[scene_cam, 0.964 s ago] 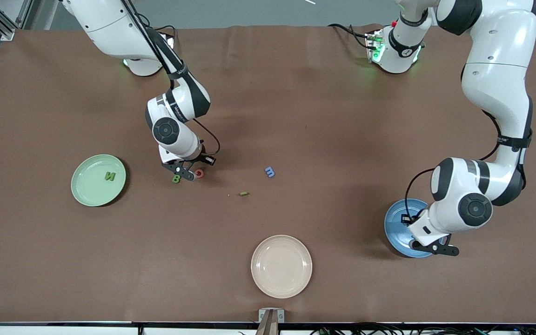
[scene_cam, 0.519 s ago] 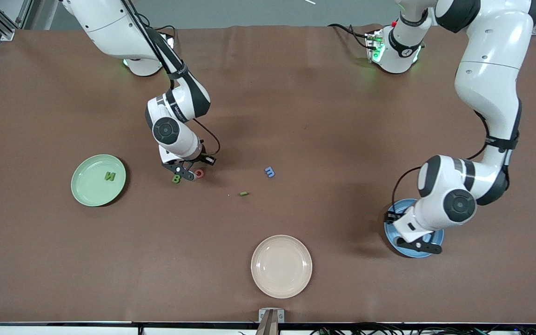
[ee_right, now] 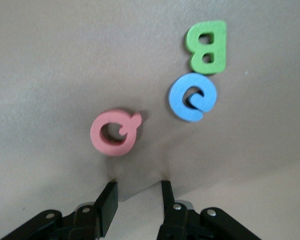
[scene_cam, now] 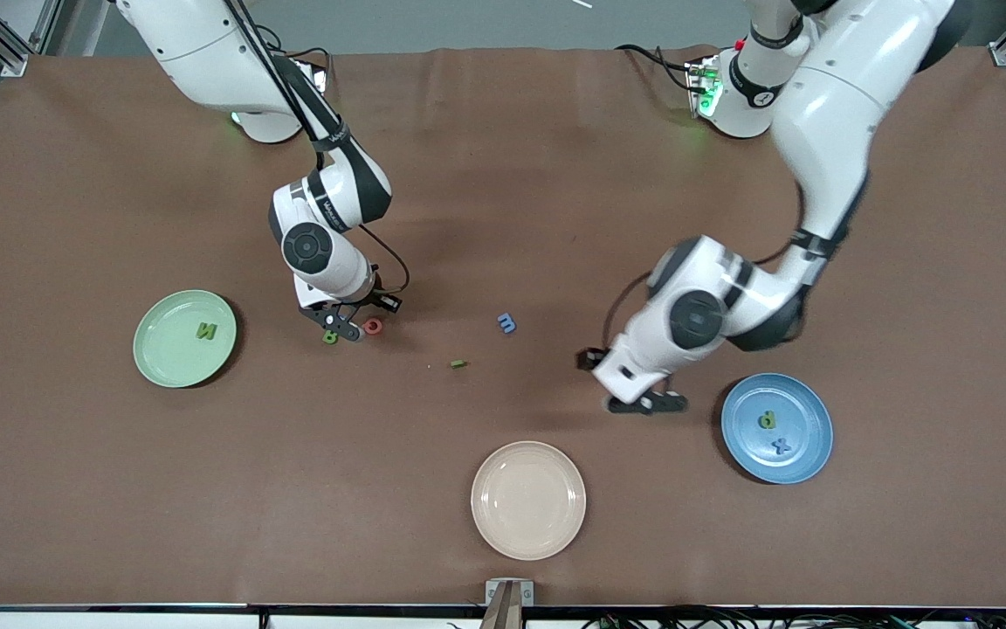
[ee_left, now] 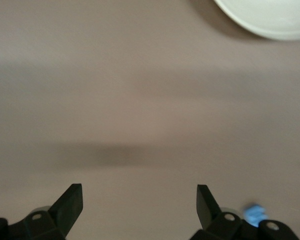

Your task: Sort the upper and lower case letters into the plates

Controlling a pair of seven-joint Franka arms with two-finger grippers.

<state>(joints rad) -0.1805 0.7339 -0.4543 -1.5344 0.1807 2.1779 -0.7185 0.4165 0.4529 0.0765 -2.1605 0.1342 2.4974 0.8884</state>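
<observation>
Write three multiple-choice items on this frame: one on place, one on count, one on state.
1. Where does the green N lie?
A. mint plate
B. blue plate
C. beige plate

2. How many letters lie in the blue plate?
A. none
B. two
C. four

3. How is the left pincer?
A. shut on a letter
B. open, empty
C. out of view

Key: A, the N sits in the mint plate; B, a green p and a blue x show there; B, the left wrist view shows its fingers spread over bare table.
</observation>
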